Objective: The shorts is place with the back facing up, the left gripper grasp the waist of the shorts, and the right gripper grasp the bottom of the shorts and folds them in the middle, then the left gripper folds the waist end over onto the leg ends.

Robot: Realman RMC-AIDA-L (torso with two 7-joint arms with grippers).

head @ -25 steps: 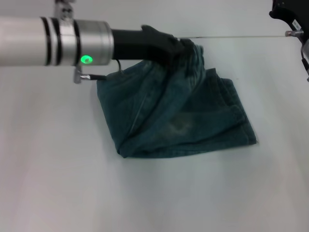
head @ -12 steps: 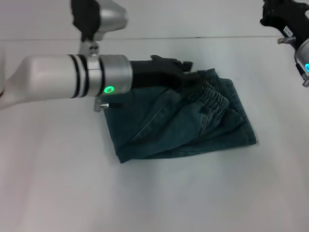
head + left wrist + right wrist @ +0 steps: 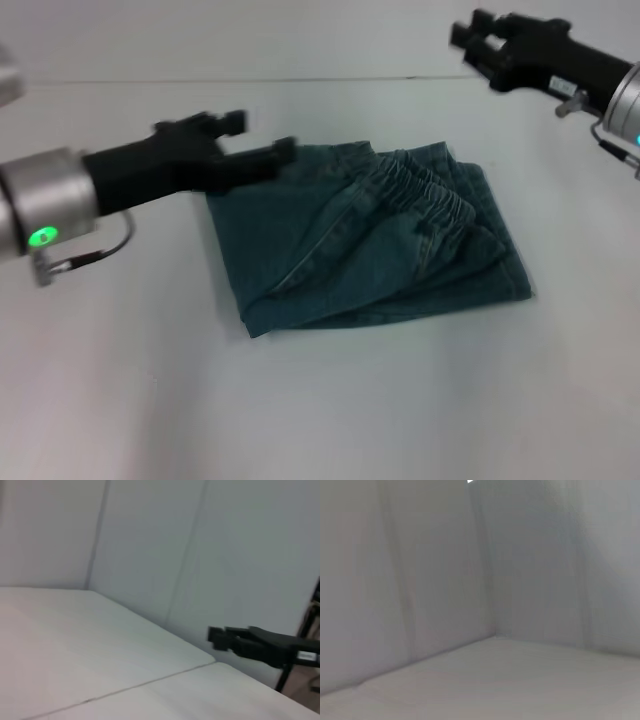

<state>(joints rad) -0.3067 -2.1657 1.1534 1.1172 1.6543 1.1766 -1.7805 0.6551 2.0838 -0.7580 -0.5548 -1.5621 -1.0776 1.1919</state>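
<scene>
Folded shorts (image 3: pixel 380 240) lie free; left hand (image 3: pixel 262 150) at their edge

My work surface is a flat, matte white table (image 3: pixel 330 400), crossed at its far side by a thin dark seam (image 3: pixel 150 681). Beyond it stand plain pale grey wall panels (image 3: pixel 150 545) with vertical joints. The lighting is even and diffuse.

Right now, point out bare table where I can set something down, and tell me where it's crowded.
Bare table runs in front of the folded shorts, between them and the near edge, and to their right. Crowded spots: the left gripper, open, sits at the shorts' upper-left corner, and the right gripper hangs above the far right.
</scene>
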